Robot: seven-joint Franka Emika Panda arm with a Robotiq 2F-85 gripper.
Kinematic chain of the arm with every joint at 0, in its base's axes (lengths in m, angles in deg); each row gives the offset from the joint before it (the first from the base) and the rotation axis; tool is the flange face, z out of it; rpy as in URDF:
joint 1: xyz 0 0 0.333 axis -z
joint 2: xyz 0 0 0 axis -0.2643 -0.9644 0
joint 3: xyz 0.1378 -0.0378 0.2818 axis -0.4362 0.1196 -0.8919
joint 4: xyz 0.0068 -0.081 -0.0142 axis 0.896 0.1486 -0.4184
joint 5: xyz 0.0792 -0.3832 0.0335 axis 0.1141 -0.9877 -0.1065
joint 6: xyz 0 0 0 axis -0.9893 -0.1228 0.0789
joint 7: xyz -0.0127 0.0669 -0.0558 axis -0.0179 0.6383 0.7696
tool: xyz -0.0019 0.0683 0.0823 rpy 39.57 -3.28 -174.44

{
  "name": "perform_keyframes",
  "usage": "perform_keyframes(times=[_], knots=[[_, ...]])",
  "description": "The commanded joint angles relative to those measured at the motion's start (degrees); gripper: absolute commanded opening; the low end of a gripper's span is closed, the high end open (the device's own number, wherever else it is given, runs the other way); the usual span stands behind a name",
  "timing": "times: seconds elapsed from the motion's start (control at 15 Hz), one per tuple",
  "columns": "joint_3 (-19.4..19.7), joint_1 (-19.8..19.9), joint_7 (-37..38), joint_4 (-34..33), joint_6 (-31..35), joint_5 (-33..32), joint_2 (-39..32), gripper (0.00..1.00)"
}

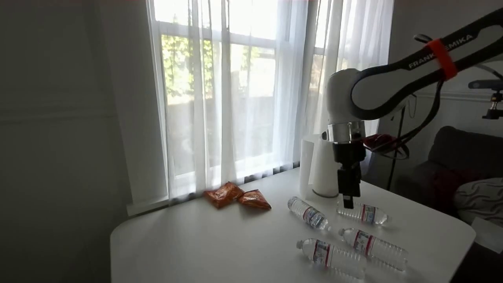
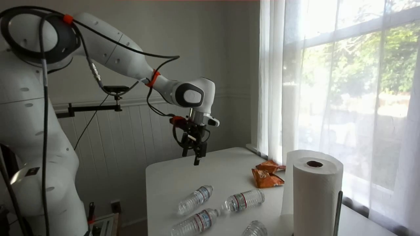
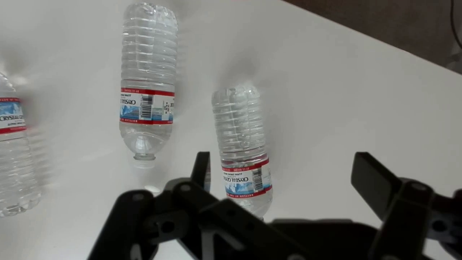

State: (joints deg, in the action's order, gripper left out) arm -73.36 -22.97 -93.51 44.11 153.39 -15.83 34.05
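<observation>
Hand (image 3: 283,171) hovers above a lying water bottle (image 3: 241,148).

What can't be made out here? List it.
Wrist view, rightmost bottle: cap hidden behind the gripper.
Wrist view, leftmost bottle: neck cut off by left edge.
In an exterior view, paper towel roll: base cut off by bottom edge.
In an exterior view, orange bags: lettering too small to read.

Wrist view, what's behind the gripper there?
A water bottle lies on the white table, ribbed body and label showing. The gripper covers part of its shoulder and nearly all its neck, so I can't see whether it's capped.
</observation>
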Motion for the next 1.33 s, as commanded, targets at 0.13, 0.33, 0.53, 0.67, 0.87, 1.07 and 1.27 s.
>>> perform_keyframes(times=[0.13,0.33,0.53,0.67,0.87,1.07,1.27], knots=[[-0.97,0.08,0.21,-1.45,0.37,-0.34,-3.34,1.0],[-0.97,0.1,0.21,-2.04,0.36,-0.4,-3.75,1.0],[-0.65,0.5,-0.99,-5.9,-3.85,-1.15,-9.31,1.0],[-0.99,0.23,-2.13,-8.31,-6.2,-2.41,-12.86,1.0],[-1.3,-0.09,-2.12,-12.12,-8.28,-4.47,-17.68,1.0],[-1.7,-1.03,-0.01,-15.68,-8.76,-7.44,-22.44,1.0],[-1.82,-1.68,0.93,-18.46,-9.54,-8.75,-26.74,1.0]])
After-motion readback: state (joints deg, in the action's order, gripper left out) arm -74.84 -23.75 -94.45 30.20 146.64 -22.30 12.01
